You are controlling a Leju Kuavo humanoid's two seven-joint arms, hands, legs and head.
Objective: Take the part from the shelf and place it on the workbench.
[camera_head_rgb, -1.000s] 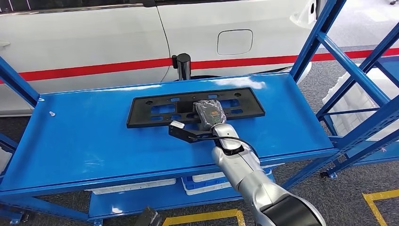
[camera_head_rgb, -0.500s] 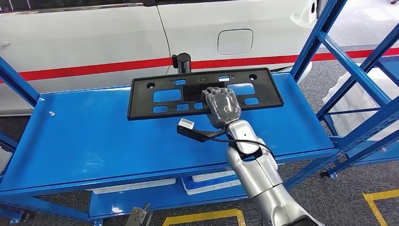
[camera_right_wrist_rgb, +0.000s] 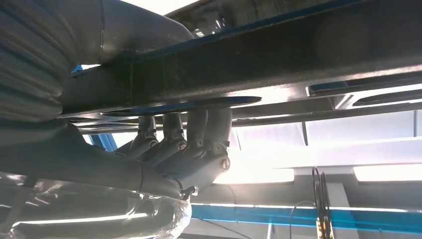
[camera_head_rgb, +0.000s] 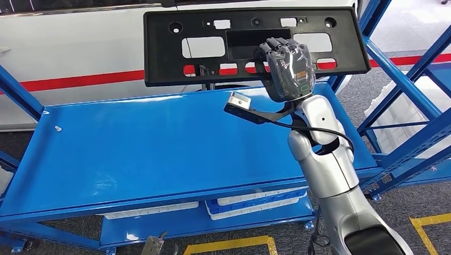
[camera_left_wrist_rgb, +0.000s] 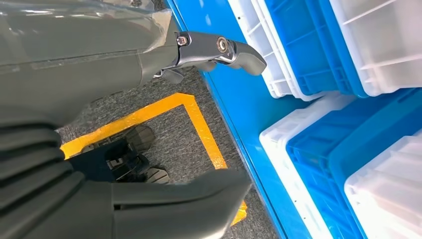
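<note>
The part is a long flat black plastic plate [camera_head_rgb: 213,58] with several cut-outs. My right hand [camera_head_rgb: 287,66] grips it at its lower middle and holds it tilted in the air, well above the blue shelf board [camera_head_rgb: 133,154]. In the right wrist view the dark fingers [camera_right_wrist_rgb: 184,137] curl around the plate's black edge [camera_right_wrist_rgb: 249,59]. My left hand [camera_left_wrist_rgb: 124,124] hangs low beside the shelf, fingers apart, holding nothing.
A white car with a red barrier belt in front of it stands behind the shelf. Blue uprights [camera_head_rgb: 372,48] rise at the right. White and blue bins [camera_left_wrist_rgb: 348,74] sit on the lower shelf. Yellow tape [camera_left_wrist_rgb: 199,124] marks the grey floor.
My right hand has lifted the black plate off the shelf board and raised it high, tilting it from lying flat to a slant. The arm has straightened upward.
</note>
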